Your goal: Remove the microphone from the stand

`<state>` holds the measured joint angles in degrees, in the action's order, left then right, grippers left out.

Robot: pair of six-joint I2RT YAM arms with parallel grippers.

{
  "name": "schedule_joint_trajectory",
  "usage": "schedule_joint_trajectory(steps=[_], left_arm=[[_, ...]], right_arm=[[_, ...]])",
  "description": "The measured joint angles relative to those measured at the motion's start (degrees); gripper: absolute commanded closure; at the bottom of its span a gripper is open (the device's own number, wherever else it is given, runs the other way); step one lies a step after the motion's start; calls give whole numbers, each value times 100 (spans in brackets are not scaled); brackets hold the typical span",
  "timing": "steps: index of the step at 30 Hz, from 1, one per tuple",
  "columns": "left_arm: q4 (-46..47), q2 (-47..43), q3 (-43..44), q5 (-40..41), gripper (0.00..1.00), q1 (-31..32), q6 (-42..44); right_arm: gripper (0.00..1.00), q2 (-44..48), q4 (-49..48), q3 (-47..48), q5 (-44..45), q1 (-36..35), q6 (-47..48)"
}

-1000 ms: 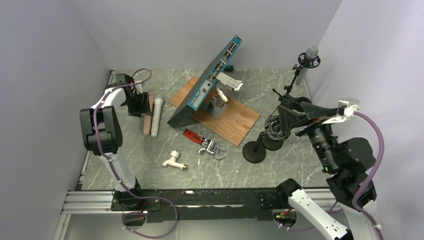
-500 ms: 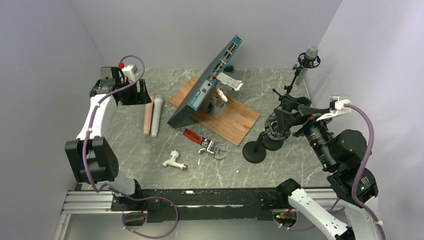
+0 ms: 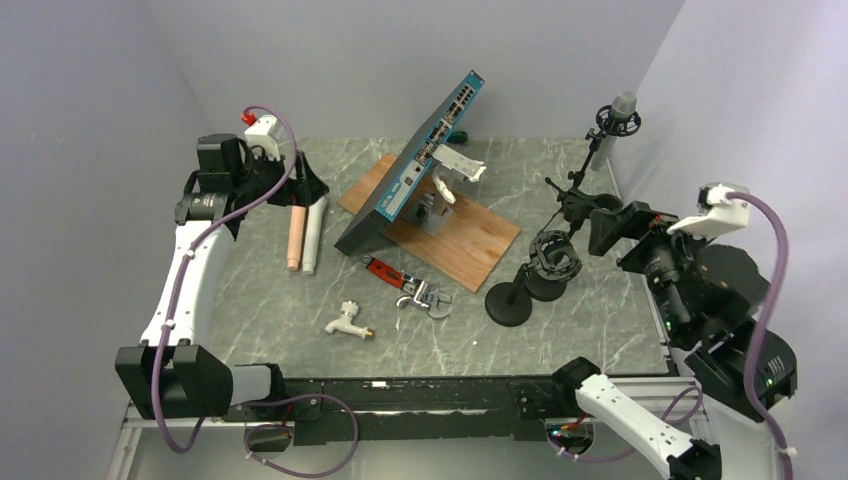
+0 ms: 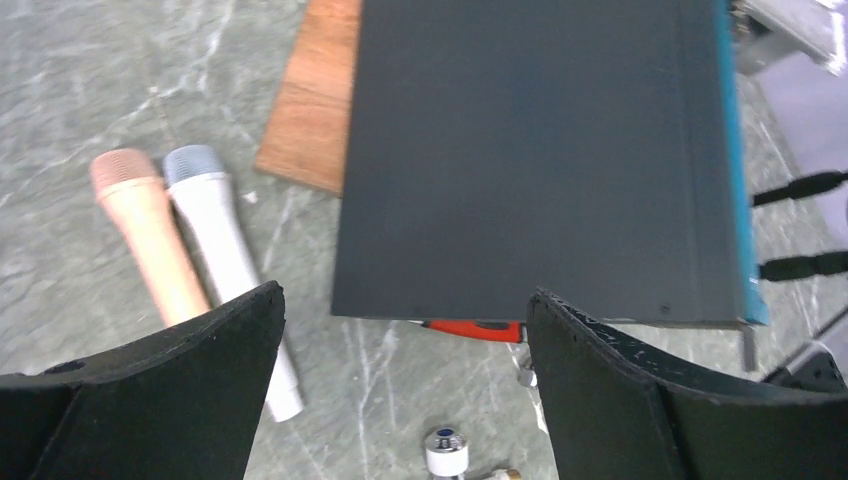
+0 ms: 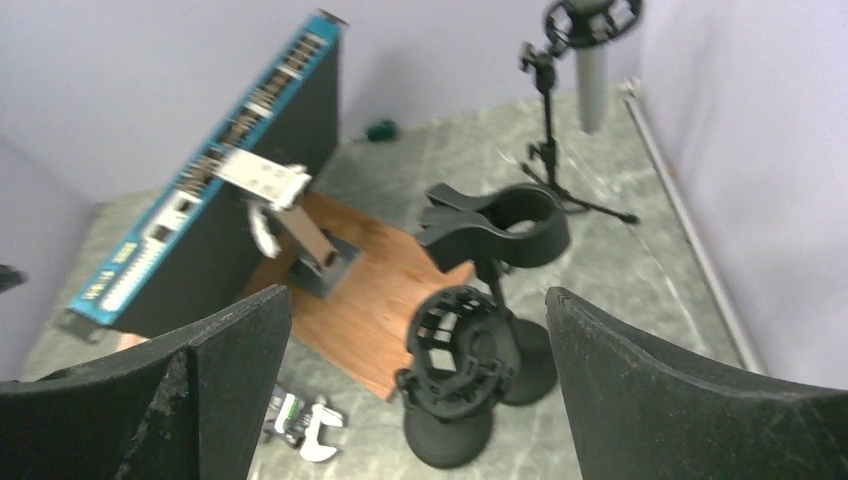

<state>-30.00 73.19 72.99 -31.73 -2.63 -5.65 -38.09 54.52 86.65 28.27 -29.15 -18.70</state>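
A grey microphone hangs tip-down in a black shock mount on a thin tripod stand at the back right; it also shows in the right wrist view. My right gripper is open and empty, right of two empty round-based stands, a clip holder and a shock mount, which its wrist view shows between its fingers. My left gripper is open and empty above a pink microphone and a white microphone lying on the table at the left.
A blue-edged network switch leans on a wooden board mid-table. A red-handled wrench and a white faucet lie in front. The side walls stand close, the right one just behind the tripod stand.
My left gripper has lifted off the two lying microphones and swung right, facing the switch. My right gripper has drawn back to the right, away from the empty stands.
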Motion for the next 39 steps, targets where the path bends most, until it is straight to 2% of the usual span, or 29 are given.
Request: schedule_joint_trajectory(steps=[5,13,18,21,22,29,34,37,39], left_arm=[[46,-118,-48,-164,6,234,-20],[61,-170,-66,-162,6,223,-22],[68,-214,-68,-173,7,223,-55],[79,-216,-74,-210,7,223,-107],[87,-216,-83,-234,7,223,-116],[173,-216,-153,-345,7,223,-155],[216,-216,-153,-407,7,223,-173],[243,-216,-153,-439,7,223,-175],[254,-216,-153,-448,7,223,-175]], right_arm=[[11,-568,721,35,459,0,-219],[18,-1054,774,-428,946,0,-334],[35,-1539,426,-420,1373,83,-133],[50,-1853,203,-374,1440,293,74],[52,-1965,131,-361,1386,417,138],[55,-2269,-125,-289,494,1504,461],[46,-2304,-199,-269,81,1600,597],[46,-2293,-289,-269,-201,1604,671],[49,-2295,-332,-267,-328,1604,682]])
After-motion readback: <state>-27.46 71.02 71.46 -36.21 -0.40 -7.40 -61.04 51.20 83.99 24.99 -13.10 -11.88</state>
